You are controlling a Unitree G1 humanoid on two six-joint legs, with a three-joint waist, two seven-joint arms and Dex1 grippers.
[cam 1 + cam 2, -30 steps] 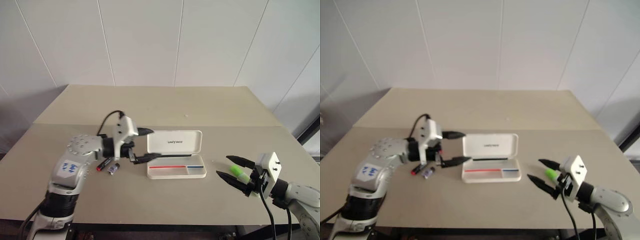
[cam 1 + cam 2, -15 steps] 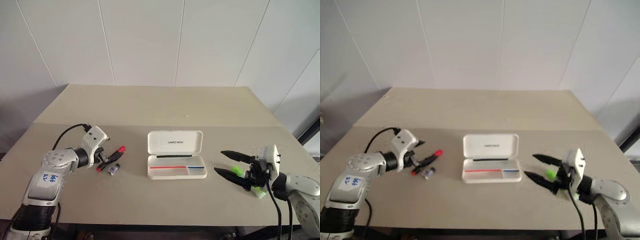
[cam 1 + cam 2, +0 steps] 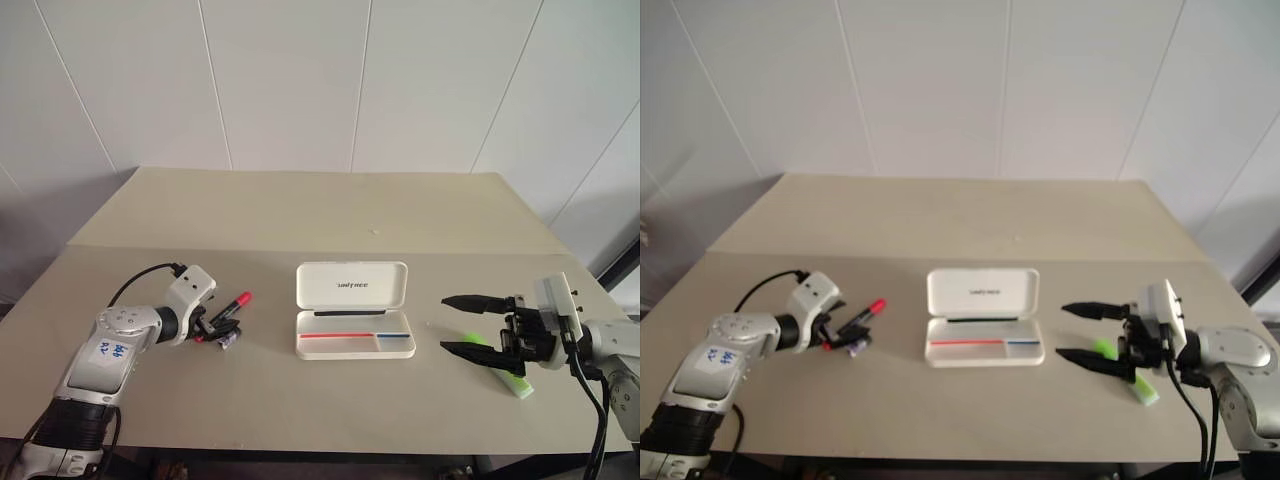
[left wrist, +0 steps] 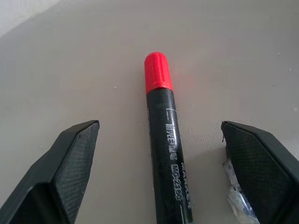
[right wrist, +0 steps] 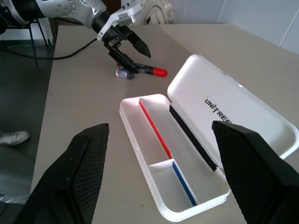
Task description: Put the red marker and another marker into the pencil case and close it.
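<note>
Beige and matte, the tabletop [image 3: 330, 215] runs back to a white panelled wall [image 3: 300, 80].

Nearest, at about 4 o'clock from the pencil case, the right claw [image 3: 462, 324] hovers level, pointing toward the case, its two black fingers spread wide with nothing between them. The lime-green marker [image 3: 500, 360] lies flat on the tabletop under and behind those fingers, partly hidden by them; they do not touch it.

Around the middle of the tabletop the pencil case [image 3: 355, 345] lies open, its tray toward the robot and the lettered lid [image 3: 352, 286] laid back at 12 o'clock from the tray. Red and blue stripes run along the tray's inside, which has no marker in it.

At 9 o'clock from the case, well apart from it, the left claw [image 3: 217, 324] is tilted down over the red marker [image 3: 229, 308]. In the left wrist view the fingers [image 4: 70, 158] stand wide open on either side of the marker's black barrel, apart from it, gripping nothing. The marker rests on the tabletop, its red cap pointing away from the claw toward 1 o'clock. A small, short cylinder with a purplish label lies just beside the barrel, next to one finger.
</note>
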